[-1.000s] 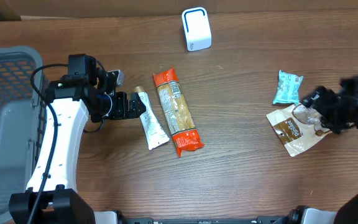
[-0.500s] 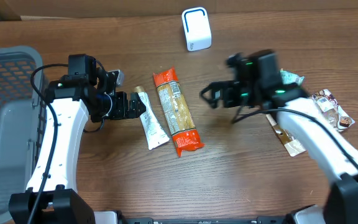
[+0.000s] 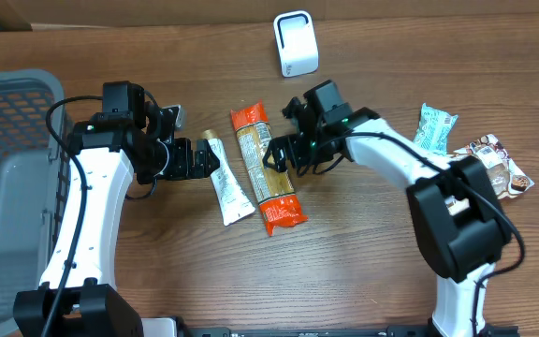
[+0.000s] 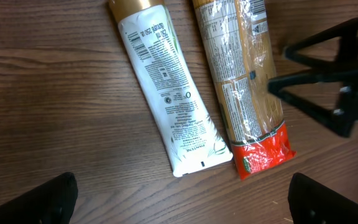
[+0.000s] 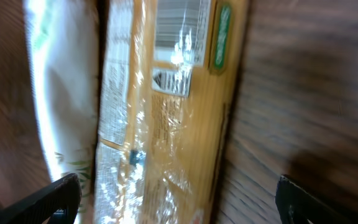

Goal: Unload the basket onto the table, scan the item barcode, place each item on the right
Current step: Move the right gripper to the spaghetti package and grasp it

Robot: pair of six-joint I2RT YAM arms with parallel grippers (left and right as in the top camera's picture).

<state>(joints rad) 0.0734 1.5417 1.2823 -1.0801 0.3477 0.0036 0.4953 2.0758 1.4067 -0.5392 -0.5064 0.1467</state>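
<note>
At table's left edge: grey basket (image 3: 12, 82), contents not discernible | table middle: pasta packet (image 3: 262, 173) lying flat, white tube (image 3: 230, 192) just beside it, basket side | left gripper (image 3: 211, 159) jaws wide, empty, by tube's cap end | right gripper (image 3: 276, 156) jaws wide over packet, gripping nothing | far edge: white scanner (image 3: 295, 44)

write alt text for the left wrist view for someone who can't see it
A white tube and a pasta packet with an orange-red end lie side by side on a wooden table. The right arm's dark fingers show at the right edge by the packet; the left arm's own fingers sit spread at the bottom corners, holding nothing.
</note>
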